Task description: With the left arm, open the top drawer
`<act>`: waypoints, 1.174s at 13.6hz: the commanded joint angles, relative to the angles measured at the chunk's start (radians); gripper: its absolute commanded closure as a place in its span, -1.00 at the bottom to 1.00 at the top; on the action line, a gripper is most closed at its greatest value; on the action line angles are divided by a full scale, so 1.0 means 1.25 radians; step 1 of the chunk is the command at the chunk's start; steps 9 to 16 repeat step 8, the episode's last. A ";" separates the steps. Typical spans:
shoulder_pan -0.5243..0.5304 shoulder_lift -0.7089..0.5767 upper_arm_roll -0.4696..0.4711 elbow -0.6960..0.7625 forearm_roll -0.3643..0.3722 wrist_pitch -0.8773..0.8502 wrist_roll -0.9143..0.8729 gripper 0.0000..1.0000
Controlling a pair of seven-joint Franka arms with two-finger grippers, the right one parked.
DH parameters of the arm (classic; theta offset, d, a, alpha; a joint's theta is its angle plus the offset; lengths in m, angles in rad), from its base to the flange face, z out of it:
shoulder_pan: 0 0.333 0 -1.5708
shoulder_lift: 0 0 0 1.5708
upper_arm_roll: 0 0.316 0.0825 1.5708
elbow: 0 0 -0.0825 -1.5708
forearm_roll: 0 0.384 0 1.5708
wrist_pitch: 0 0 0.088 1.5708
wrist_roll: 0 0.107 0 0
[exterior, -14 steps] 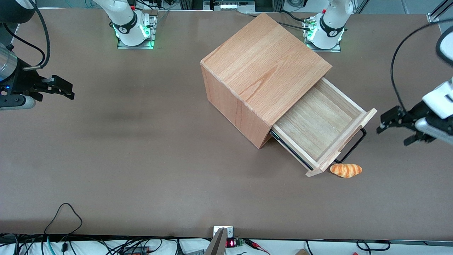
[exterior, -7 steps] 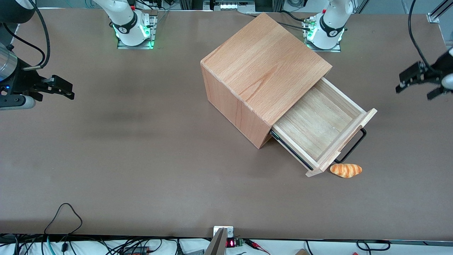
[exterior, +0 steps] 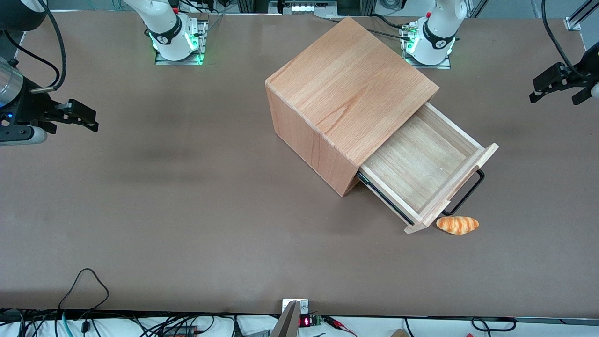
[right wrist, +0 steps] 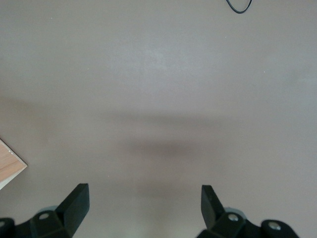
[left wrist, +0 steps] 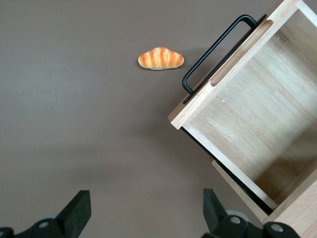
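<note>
The top drawer [exterior: 421,164] stands pulled well out of the wooden cabinet [exterior: 346,89], its pale plank inside bare. Its black wire handle [exterior: 465,192] hangs free on the drawer's front. In the left wrist view the drawer [left wrist: 257,119] and its handle [left wrist: 218,49] show from above. The left arm's gripper [exterior: 557,86] hovers high at the working arm's end of the table, well away from the handle and farther from the front camera than it. It is open [left wrist: 143,213] with nothing between its fingers.
A small croissant-shaped bread [exterior: 457,224] lies on the brown table [exterior: 187,210] just in front of the drawer's front, nearer the front camera than the handle. It also shows in the left wrist view as the bread [left wrist: 160,58]. Cables run along the table's near edge.
The left gripper has risen and drawn back from beside the drawer's handle toward the table's working-arm end. The drawer, cabinet and bread have not moved.
</note>
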 commanded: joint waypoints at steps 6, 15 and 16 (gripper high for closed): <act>0.011 0.035 0.009 0.026 -0.015 -0.001 -0.011 -1.00; 0.013 0.035 0.008 0.026 -0.013 -0.001 -0.013 -1.00; 0.013 0.035 0.008 0.026 -0.013 -0.001 -0.013 -1.00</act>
